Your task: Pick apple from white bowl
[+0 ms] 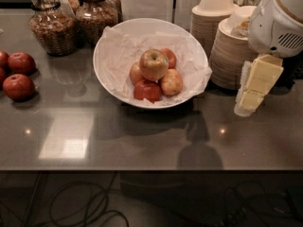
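Observation:
The apple (pixel 153 64), yellow-green with a red blush and a dark stem dimple, sits on top of the pile in the white bowl (pixel 142 23). The bowl is lined with crumpled white paper and stands at the middle back of the grey table. Under and around the apple lie a small red apple (pixel 147 90), a pale tan apple (pixel 171 82) and one more reddish apple behind (pixel 168 56). My gripper (pixel 255 85), cream-coloured under a white arm housing (pixel 279 22), hangs at the right, just beyond the bowl's right rim and apart from the apple.
Two stacks of cream paper bowls (pixel 232 56) stand behind the gripper at the back right. Two glass jars (pixel 49 25) stand at the back left. Loose red apples (pixel 19 86) lie at the left edge. The table's front edge (pixel 142 168) runs across below, with cables on the floor.

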Tool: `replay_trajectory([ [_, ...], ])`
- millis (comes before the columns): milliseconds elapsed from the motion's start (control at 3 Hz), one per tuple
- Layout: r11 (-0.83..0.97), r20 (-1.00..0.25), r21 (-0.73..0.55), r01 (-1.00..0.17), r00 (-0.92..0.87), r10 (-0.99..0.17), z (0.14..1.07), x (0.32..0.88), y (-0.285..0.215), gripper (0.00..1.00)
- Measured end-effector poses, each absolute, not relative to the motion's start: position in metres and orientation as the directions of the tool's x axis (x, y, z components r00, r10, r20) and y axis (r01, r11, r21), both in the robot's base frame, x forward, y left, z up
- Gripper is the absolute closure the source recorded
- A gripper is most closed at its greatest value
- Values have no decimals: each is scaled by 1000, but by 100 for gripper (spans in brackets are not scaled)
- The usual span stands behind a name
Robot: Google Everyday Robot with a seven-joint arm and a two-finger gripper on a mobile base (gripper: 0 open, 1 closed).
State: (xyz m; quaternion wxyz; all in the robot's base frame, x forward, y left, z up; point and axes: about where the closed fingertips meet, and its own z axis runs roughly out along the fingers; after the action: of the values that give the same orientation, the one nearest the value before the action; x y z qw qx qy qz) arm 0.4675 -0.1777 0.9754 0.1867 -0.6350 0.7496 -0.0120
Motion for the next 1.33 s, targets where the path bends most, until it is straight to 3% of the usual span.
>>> replay_trajectory([
  [333,203,-360,-242,-949,-106,-927,967,482,-150,0],
  [1000,136,-646,-234,-963,50,-762,978,519,-69,0],
  [1333,115,-709,-258,-959,108,-697,978,529,-49,0],
])
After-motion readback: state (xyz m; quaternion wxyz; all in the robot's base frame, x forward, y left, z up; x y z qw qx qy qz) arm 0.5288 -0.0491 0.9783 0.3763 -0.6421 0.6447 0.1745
